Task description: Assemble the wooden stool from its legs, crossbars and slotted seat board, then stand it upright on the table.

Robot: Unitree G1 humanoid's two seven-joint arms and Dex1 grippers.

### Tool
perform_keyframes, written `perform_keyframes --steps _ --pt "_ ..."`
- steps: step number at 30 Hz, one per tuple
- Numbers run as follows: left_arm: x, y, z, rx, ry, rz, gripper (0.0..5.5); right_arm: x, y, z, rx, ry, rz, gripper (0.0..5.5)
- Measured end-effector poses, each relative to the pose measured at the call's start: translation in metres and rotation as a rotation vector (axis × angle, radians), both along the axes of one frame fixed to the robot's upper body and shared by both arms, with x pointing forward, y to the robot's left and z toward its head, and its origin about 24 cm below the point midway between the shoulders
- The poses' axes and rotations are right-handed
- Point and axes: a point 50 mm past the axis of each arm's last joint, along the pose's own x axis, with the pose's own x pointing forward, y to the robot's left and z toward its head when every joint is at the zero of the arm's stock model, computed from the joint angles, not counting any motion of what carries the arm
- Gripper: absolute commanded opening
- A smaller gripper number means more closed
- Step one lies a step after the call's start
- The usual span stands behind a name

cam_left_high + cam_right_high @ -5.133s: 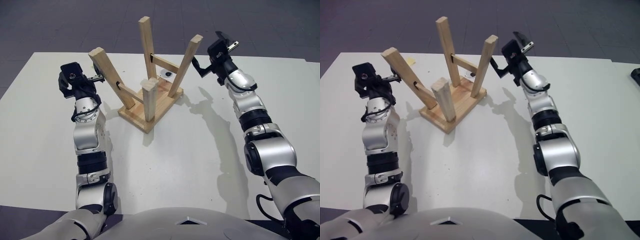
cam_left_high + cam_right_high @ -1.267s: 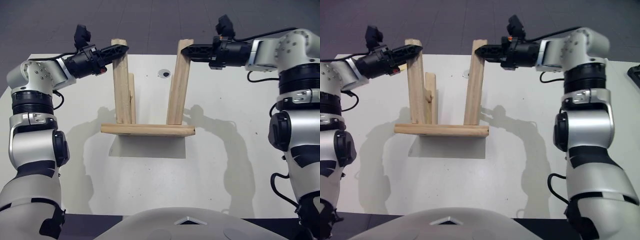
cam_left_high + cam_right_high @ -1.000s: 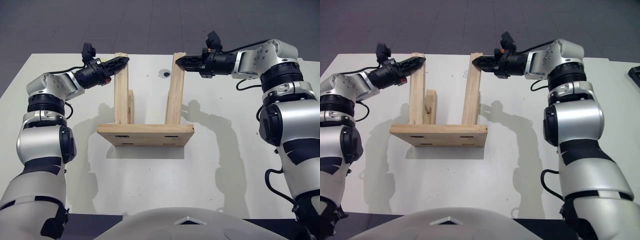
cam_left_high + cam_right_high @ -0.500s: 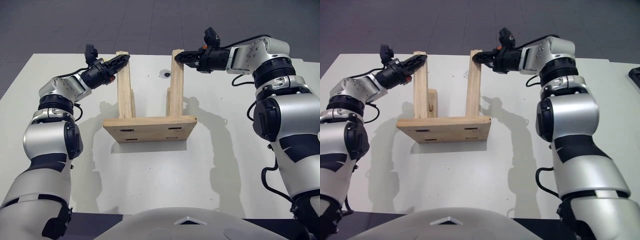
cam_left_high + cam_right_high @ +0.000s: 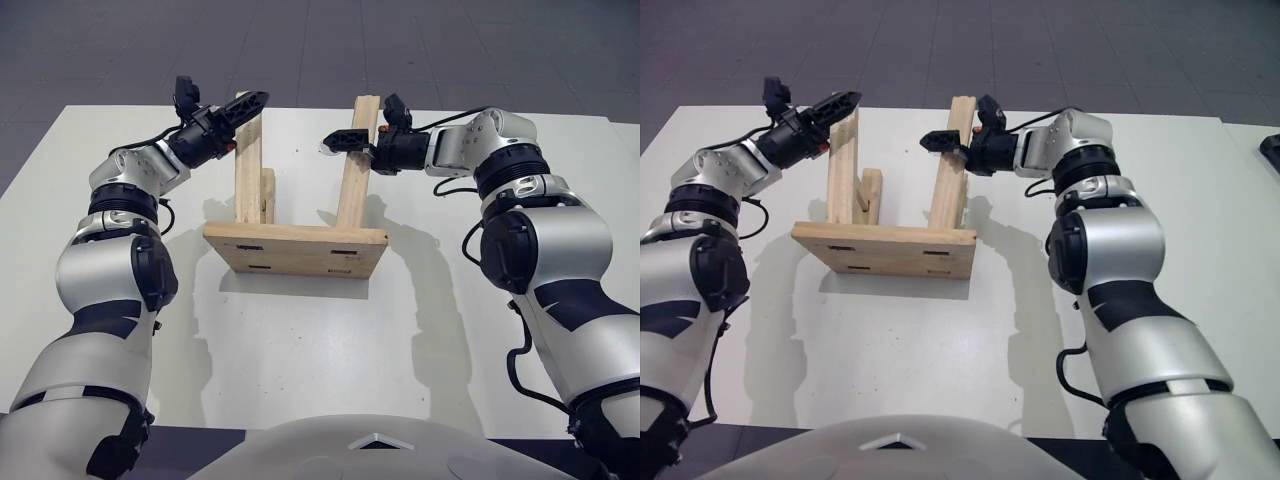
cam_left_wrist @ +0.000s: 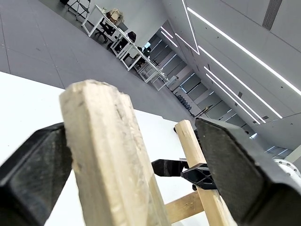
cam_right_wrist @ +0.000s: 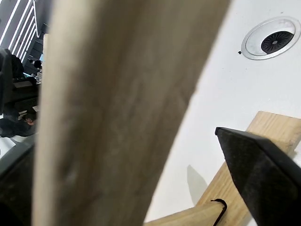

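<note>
Table (image 5: 450, 330): white top, carrying the whole assembly toward its far middle.

Stool: assembled and not upright. Its seat board (image 5: 296, 248) faces the robot with the slotted side showing. The legs run away from the board toward the far edge of the table. Whether the board's lower edge bears on the table cannot be confirmed; its shadow lies directly below it.

Left leg (image 5: 247, 160) and right leg (image 5: 355, 165): both seated in the board, side by side and apart. A shorter piece of wood (image 5: 267, 195) shows just beside the left leg, behind it.

Left gripper (image 5: 252, 102): at the far end of the left leg, fingers spread to either side of it. The left wrist view shows one finger (image 6: 33, 165) against the wood and the other standing off with a gap.

Right gripper (image 5: 342, 138): astride the right leg, a little below its far end. Fingers are parted; the right wrist view shows white table between the leg and one finger (image 7: 263, 160).

Cable grommet (image 7: 270, 38): set in the table, beyond the stool between the two legs.
</note>
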Motion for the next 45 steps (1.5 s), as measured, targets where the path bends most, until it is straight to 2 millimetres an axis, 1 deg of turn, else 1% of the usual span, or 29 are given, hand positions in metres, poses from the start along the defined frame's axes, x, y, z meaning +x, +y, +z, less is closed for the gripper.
perform_keyframes --steps 4,10,14,17,19,21,23,24,25,26,27,28,29,30,31,33,34,37,39,43,45 --pt "0.000 0.003 0.002 -0.026 -0.009 0.015 5.39 0.001 -0.002 0.002 0.033 -0.006 -0.012 5.40" --pt "0.000 0.007 0.002 -0.017 -0.009 0.028 5.39 0.003 -0.007 0.008 0.083 -0.026 -0.039 5.40" --pt "0.000 0.010 0.001 0.002 0.000 0.057 5.39 0.005 -0.013 0.011 0.085 -0.043 -0.072 5.40" --pt "-0.003 0.022 0.001 -0.004 -0.024 0.099 5.39 0.008 -0.027 0.012 0.087 -0.061 -0.141 5.40" --pt "-0.007 0.038 0.003 -0.015 -0.047 0.135 5.39 0.009 -0.041 0.012 0.106 -0.075 -0.199 5.40" --pt "-0.013 0.058 0.013 -0.045 -0.104 0.176 5.39 0.011 -0.054 0.017 0.125 -0.107 -0.255 5.40" --pt "-0.019 0.084 0.030 -0.048 -0.174 0.261 5.39 0.014 -0.072 0.026 0.139 -0.178 -0.337 5.40" --pt "-0.023 0.097 0.038 -0.029 -0.201 0.316 5.39 0.016 -0.083 0.034 0.139 -0.230 -0.385 5.40" --pt "-0.026 0.107 0.045 0.004 -0.230 0.353 5.39 0.017 -0.093 0.041 0.128 -0.283 -0.422 5.40" --pt "-0.030 0.115 0.058 0.055 -0.292 0.370 5.39 0.019 -0.105 0.055 0.099 -0.379 -0.475 5.40" --pt "-0.034 0.120 0.072 0.082 -0.362 0.363 5.39 0.019 -0.115 0.067 0.077 -0.457 -0.508 5.40" --pt "-0.040 0.121 0.092 0.102 -0.457 0.331 5.39 0.018 -0.124 0.082 0.053 -0.549 -0.537 5.40" --pt "-0.044 0.120 0.105 0.107 -0.522 0.304 5.39 0.016 -0.129 0.093 0.039 -0.612 -0.552 5.40" --pt "-0.050 0.116 0.121 0.111 -0.597 0.267 5.39 0.014 -0.132 0.106 0.024 -0.689 -0.556 5.40" --pt "-0.055 0.111 0.133 0.121 -0.653 0.232 5.39 0.010 -0.134 0.117 0.010 -0.760 -0.549 5.40" --pt "-0.066 0.103 0.144 0.151 -0.714 0.178 5.39 0.001 -0.135 0.129 -0.012 -0.861 -0.530 5.40" --pt "-0.073 0.099 0.145 0.175 -0.734 0.148 5.39 -0.005 -0.136 0.133 -0.025 -0.908 -0.515 5.40" --pt "-0.087 0.089 0.135 0.284 -0.726 0.093 5.39 -0.022 -0.137 0.126 -0.052 -0.968 -0.473 5.40" --pt "-0.095 0.080 0.119 0.375 -0.689 0.046 5.39 -0.036 -0.138 0.110 -0.075 -0.967 -0.434 5.40" --pt "-0.120 0.059 0.067 0.536 -0.549 -0.109 5.39 -0.072 -0.130 0.061 -0.117 -0.889 -0.302 5.40" --pt "-0.135 0.050 0.045 0.583 -0.482 -0.187 5.39 -0.093 -0.120 0.038 -0.126 -0.841 -0.209 5.40"
